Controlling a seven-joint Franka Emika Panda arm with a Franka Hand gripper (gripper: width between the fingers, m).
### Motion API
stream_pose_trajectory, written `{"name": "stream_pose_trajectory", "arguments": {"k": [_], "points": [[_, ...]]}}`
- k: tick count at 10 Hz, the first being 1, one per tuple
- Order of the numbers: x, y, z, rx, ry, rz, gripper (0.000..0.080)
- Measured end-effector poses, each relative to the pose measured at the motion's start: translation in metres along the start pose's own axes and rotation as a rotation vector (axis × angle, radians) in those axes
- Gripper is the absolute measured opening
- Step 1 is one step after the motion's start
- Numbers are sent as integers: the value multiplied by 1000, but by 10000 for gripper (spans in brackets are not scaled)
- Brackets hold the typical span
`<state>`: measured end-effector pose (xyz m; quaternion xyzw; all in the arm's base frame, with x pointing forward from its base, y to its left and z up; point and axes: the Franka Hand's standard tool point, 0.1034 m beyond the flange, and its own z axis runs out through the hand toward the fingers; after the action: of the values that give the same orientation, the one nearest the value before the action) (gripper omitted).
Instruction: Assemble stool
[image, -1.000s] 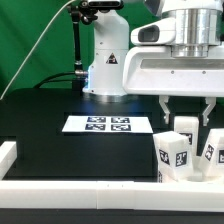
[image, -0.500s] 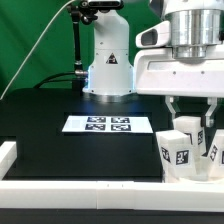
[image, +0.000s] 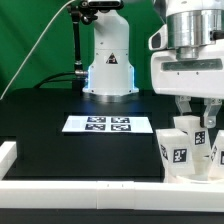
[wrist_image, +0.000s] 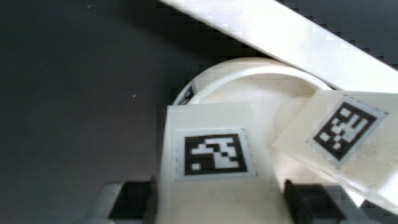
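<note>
Marker board (image: 108, 124) flat at table centre, tags only, no readable text. Right of it: gripper (image: 198, 118) clamped about half open on a stool leg (image: 184, 133), tag facing camera, above round seat (wrist_image: 249, 82) by the border rail (image: 70, 186).

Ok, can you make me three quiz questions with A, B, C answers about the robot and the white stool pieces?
1. Where is the marker board?
A. flat on the table
B. on the seat
C. in the gripper

2. What colour is the table?
A. red
B. black
C. yellow

3. What is the gripper doing?
A. open, far above
B. resting on the marker board
C. shut on a leg

Answers: 1 A, it lies flat on the table. 2 B, the surface is black. 3 C, fingers sit either side of the leg over the seat.
</note>
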<state>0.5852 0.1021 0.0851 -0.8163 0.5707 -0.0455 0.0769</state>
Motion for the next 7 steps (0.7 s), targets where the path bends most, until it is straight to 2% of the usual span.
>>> {"name": "stream_pose_trajectory", "arguments": {"k": [4,7], "points": [[-8,-1,1,8,-28,387,340],[-9,-2,1,13,-45,543,340]]}}
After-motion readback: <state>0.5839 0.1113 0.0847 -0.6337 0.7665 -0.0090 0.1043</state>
